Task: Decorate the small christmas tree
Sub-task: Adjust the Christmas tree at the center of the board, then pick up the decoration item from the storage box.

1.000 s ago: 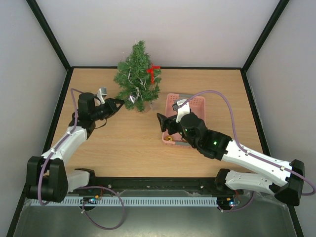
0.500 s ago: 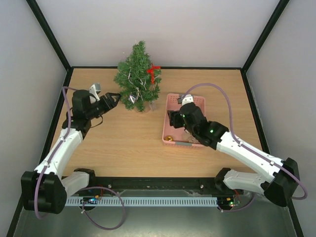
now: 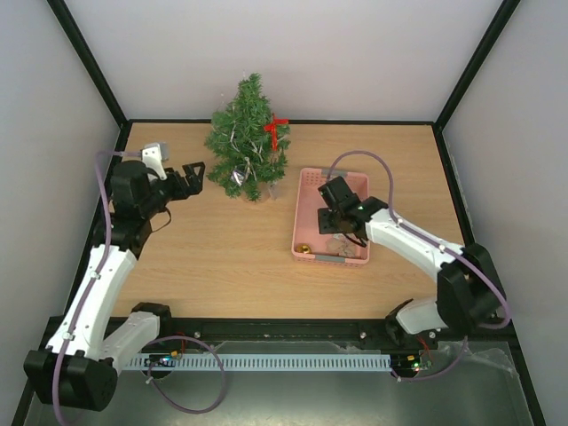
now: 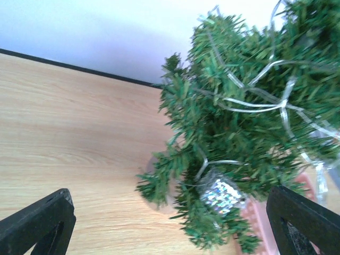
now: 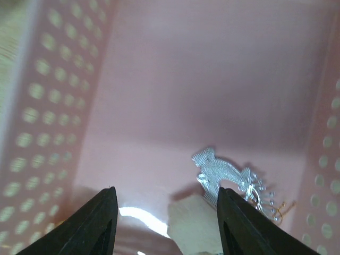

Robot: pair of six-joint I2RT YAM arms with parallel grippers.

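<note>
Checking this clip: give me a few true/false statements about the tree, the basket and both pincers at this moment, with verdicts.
1. The left pincer is open and holds nothing. True.
2. The small christmas tree lies on its side. False: it stands upright.
3. The right pincer is down inside the pink basket. True.
4. The basket is empty. False: a silver ornament and a gold ornament lie in it.
5. A red bow hangs on the tree. True.

The small christmas tree [image 3: 247, 142] is standing upright near the far edge of the table [image 3: 222, 257], carrying silver ribbon [image 4: 249, 101], a red bow [image 3: 278, 127] and one glittering ornament [image 4: 220, 194] low down.
</note>
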